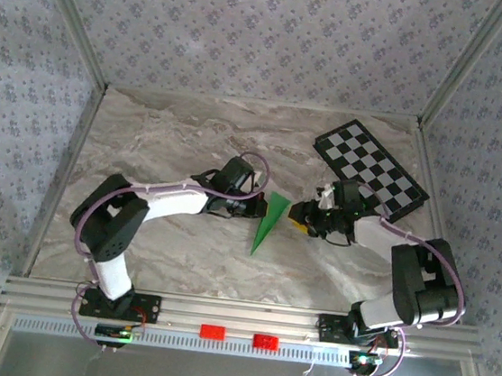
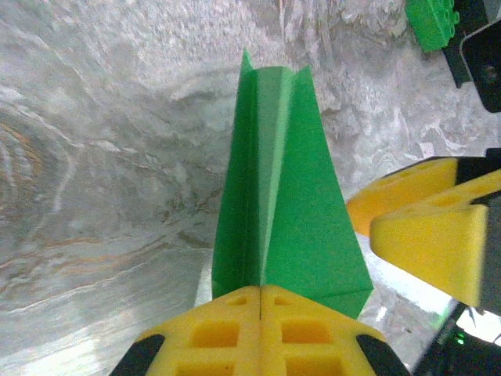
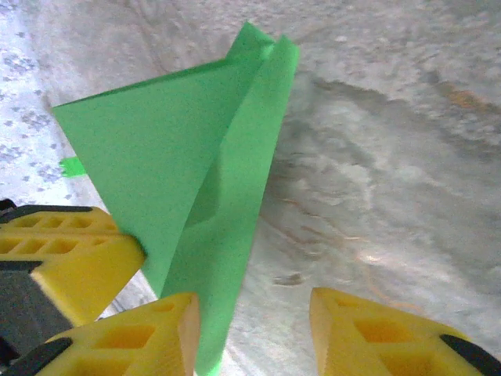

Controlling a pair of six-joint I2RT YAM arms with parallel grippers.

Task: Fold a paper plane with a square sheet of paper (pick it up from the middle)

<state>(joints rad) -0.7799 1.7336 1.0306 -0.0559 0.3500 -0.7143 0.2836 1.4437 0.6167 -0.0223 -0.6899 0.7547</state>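
Observation:
The square sheet of paper now stands folded as a slim bright green paper plane [image 1: 268, 222] at mid-table, its point toward the near edge. My left gripper [image 1: 254, 206] is shut on the plane's wide end; in the left wrist view the yellow fingers [image 2: 235, 329] meet on the centre crease of the plane [image 2: 282, 196]. My right gripper [image 1: 299, 217] stands open just right of the plane. In the right wrist view the plane [image 3: 180, 157] runs along the inner face of that gripper's [image 3: 252, 309] left finger [image 3: 149, 337], and the other finger stands well apart from the paper.
A black-and-white checkered board [image 1: 371, 170] lies at the back right, behind the right arm. A small green block [image 2: 430, 19] sits on the right arm. Two red blocks [image 1: 212, 332] rest on the front rail. Patterned walls close three sides.

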